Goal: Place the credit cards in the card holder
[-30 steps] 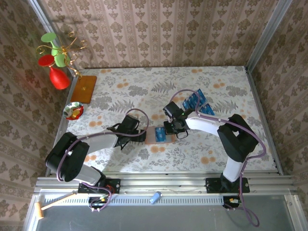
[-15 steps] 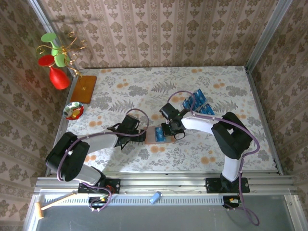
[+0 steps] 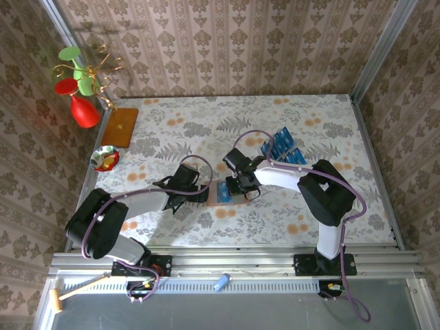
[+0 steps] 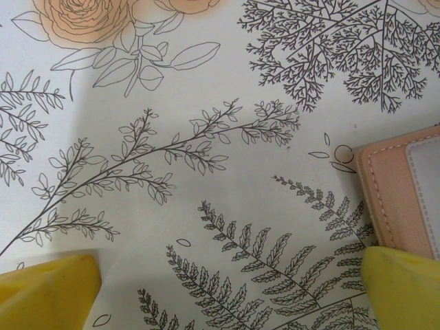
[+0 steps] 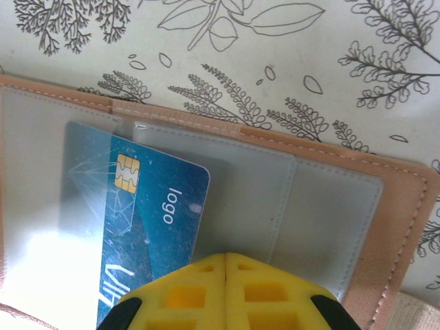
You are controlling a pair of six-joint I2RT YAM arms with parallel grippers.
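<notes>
Credit card (image 5: 148,206), blue with a chip, lies slanted in the open card holder (image 5: 323,206), partly under a clear pocket; the holder lies mid-bench (image 3: 309,117); the right arm reaches left across to it, right gripper (image 5: 225,275) pressed shut over the card's near end; whether it pinches the card is hidden by its own tips; the left arm lies low, left gripper (image 4: 227,285) spread wide and empty just beside the holder's edge; more credit cards (image 3: 280,146) wait further back; since a second ago the right arm has swung leftward, the left has stayed.
</notes>
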